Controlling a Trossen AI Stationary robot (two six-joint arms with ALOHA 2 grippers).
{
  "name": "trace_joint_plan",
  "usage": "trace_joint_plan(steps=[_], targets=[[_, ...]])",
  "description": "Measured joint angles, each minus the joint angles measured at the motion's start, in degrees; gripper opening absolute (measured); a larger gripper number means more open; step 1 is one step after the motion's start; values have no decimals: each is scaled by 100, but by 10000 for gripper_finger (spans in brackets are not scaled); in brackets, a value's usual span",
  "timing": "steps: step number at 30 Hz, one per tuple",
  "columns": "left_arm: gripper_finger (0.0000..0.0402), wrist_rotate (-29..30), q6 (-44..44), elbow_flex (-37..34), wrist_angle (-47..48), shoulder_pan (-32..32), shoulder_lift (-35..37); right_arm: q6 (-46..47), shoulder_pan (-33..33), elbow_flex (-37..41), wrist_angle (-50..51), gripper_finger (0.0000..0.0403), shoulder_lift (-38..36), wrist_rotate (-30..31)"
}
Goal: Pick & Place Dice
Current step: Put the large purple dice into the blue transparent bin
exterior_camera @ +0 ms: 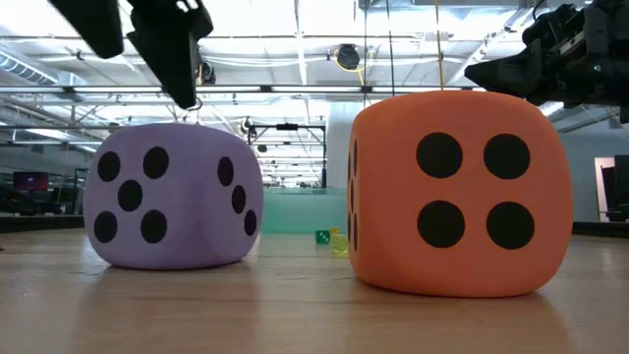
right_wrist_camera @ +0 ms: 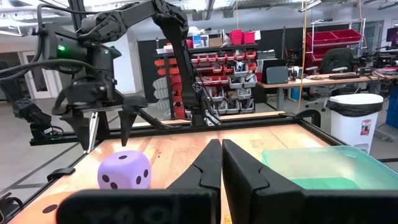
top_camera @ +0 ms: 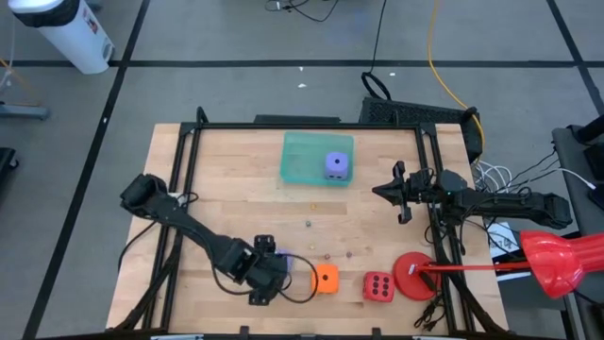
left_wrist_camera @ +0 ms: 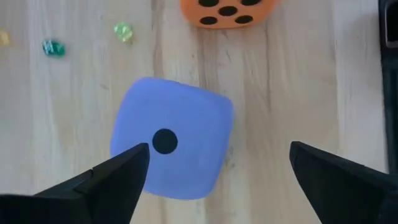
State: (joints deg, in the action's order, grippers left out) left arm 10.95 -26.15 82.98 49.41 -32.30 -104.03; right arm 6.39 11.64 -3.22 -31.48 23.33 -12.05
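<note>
The left gripper (left_wrist_camera: 214,177) hovers wide open and empty above the purple die (left_wrist_camera: 171,146) beside the orange die (left_wrist_camera: 227,11) at the table's near edge, poised to descend and close, while the right gripper (right_wrist_camera: 221,163) waits shut.

The worktop (top_camera: 236,189) is pale wood planks in a black metal frame, standing on a grey floor (top_camera: 236,90) crossed by dark lines. A white bin (top_camera: 68,33) stands off the far left corner, and a yellow cable (top_camera: 436,57) trails beyond the far edge. Behind the table, shelves of red storage bins (right_wrist_camera: 214,68) line a wall, beside a desk with a monitor (right_wrist_camera: 277,73). Long ceiling lights (exterior_camera: 295,44) run overhead.
</note>
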Motion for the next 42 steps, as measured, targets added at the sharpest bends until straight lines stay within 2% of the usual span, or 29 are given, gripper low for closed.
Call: trace_joint_plan(steps=[3, 9, 12, 18, 26, 33, 42], targets=[[398, 189, 311, 0, -1, -25, 3, 0, 0, 0, 0, 4, -2, -1], [400, 187, 872, 0, 0, 207, -28, 2, 0, 0, 0, 4, -2, -1], [400, 43, 1402, -4, -1, 270, -48, 1, 0, 0, 1, 4, -2, -1], [400, -384, 1903, -4, 19, 564, -158, 2, 0, 0, 19, 4, -1, 1], [399, -1103, 2126, 7, -2, 900, -428, 2, 0, 0, 8, 4, 69, 1], [400, -1104, 2195, 27, 18, 980, -677, 2, 0, 0, 2, 4, 81, 1], [398, -1384, 2230, 35, 39, 1059, -952, 2, 0, 0, 4, 4, 83, 1]])
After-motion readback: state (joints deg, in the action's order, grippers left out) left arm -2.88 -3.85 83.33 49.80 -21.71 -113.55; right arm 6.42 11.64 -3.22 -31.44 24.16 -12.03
